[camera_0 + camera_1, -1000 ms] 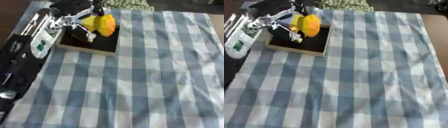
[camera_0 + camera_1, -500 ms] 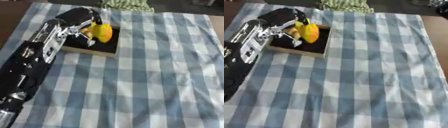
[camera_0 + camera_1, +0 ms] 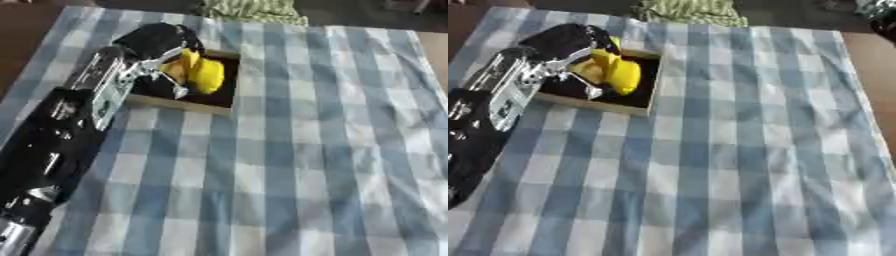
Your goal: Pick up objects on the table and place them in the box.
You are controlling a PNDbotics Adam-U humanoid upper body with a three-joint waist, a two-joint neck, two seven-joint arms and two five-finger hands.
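A shallow wooden box point(image 3: 220, 102) with a dark inside stands on the checked cloth at the upper left. My left hand point(image 3: 156, 41) reaches over its far left corner, the black and silver forearm running up from the lower left. Its fingers point(image 3: 174, 86) curl down into the box round a yellow object point(image 3: 205, 75), which sits low inside the box against the hand. The hand hides the left part of the object. Part of my right hand shows at the top right corner of the right eye view.
The blue and white checked cloth point(image 3: 297, 165) covers most of the table. A green striped cloth point(image 3: 689, 10) lies bunched at the far edge. Bare brown tabletop point(image 3: 878, 60) shows at the right.
The left hand has brought the yellow object from above the box down into it. The forearm has swung in from the left edge to lie across the cloth.
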